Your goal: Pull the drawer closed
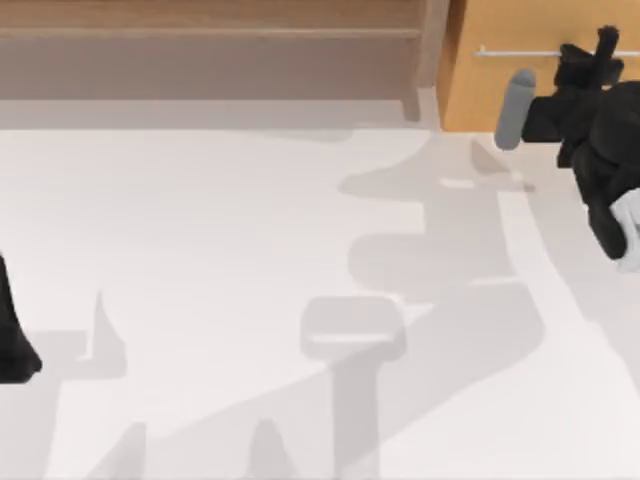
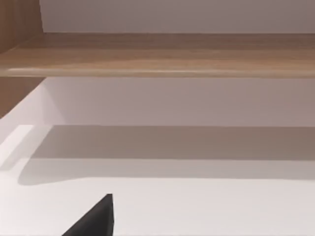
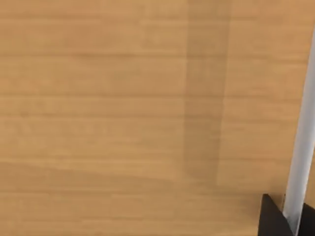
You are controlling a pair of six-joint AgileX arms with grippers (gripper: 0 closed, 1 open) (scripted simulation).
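The drawer (image 1: 540, 90) stands at the back right of the table, its orange-tan wooden front facing the table. A thin silver bar handle (image 1: 520, 52) runs across the front. My right gripper (image 1: 603, 50) is at the right part of that handle. In the right wrist view the wooden front (image 3: 123, 123) is very close, and the silver handle (image 3: 301, 147) passes between the two black fingertips (image 3: 273, 221) of my right gripper (image 3: 294, 219), which is shut on it. My left arm (image 1: 12, 335) is parked at the table's left edge.
A darker brown wooden shelf unit (image 1: 200, 50) spans the back left, beside the drawer; its shelf board (image 2: 157, 54) faces the left wrist camera. The white tabletop (image 1: 250, 250) lies between the two arms, crossed by grey shadows.
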